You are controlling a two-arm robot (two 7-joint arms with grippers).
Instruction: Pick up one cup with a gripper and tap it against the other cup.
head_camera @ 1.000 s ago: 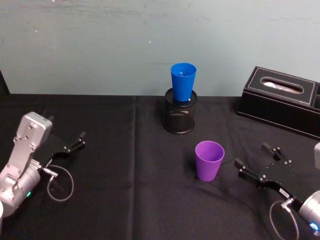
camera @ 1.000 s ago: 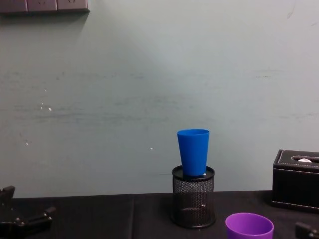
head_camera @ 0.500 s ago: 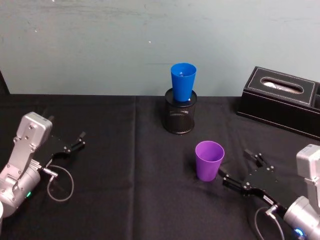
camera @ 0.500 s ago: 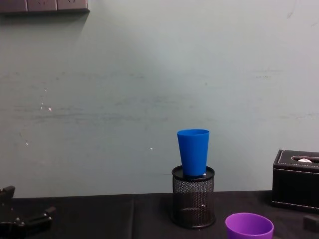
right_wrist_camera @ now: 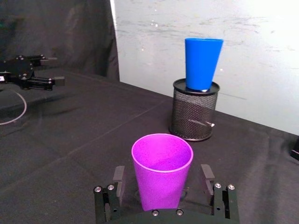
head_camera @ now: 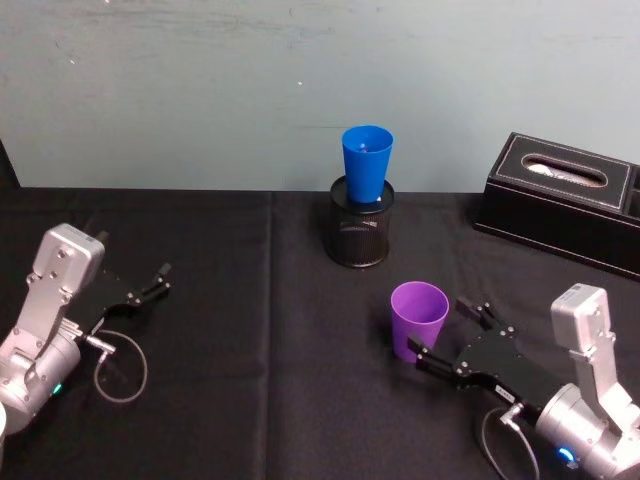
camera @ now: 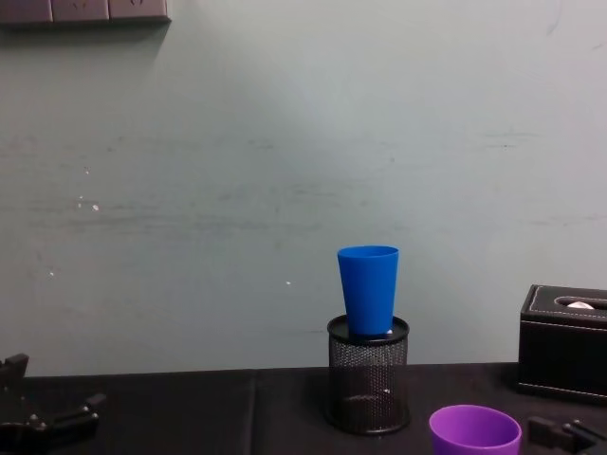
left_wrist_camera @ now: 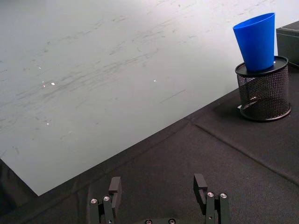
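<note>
Both spread jaws of our right gripper are newly straddling the purple tumbler, readying a grasp; our left gripper is idling, spread, far left of it.

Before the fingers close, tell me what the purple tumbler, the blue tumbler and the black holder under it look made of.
Purple tapered tumbler: likely plastic, smooth, evenly coloured, thin rim. Blue tapered tumbler: seemingly the same smooth plastic. Black cylindrical holder: probably metal mesh, its wall a see-through lattice.
</note>
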